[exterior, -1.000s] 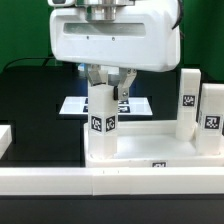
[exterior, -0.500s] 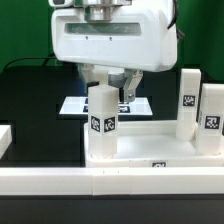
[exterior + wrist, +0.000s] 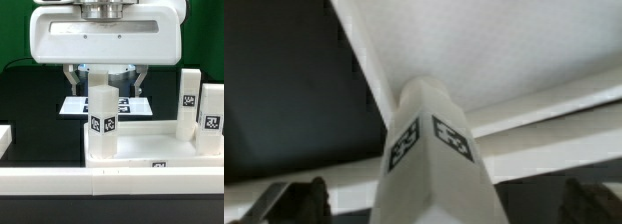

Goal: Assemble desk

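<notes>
Tool [image 3: 104, 78] hangs straight down from the big white wrist housing, its two dark fingers [image 3: 70, 79] spread wide on either side of the square white plastic post leg [image 3: 101, 112] and clear of it. That leg stands upright in a corner of the white rimmed tray-like tabletop [image 3: 150, 152] on the black counter [image 3: 35, 110]. In the wrist view the leg [image 3: 434, 150] rises between both fingertips [image 3: 299, 200].

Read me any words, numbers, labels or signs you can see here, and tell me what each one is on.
No readable words, brands or numbers.
Black-and-white square tags, patterns only, on:
the white square plastic leg under the pincer
two white legs at the exterior view's right
the white rimmed rectangular tabletop
the flat white marker board
</notes>
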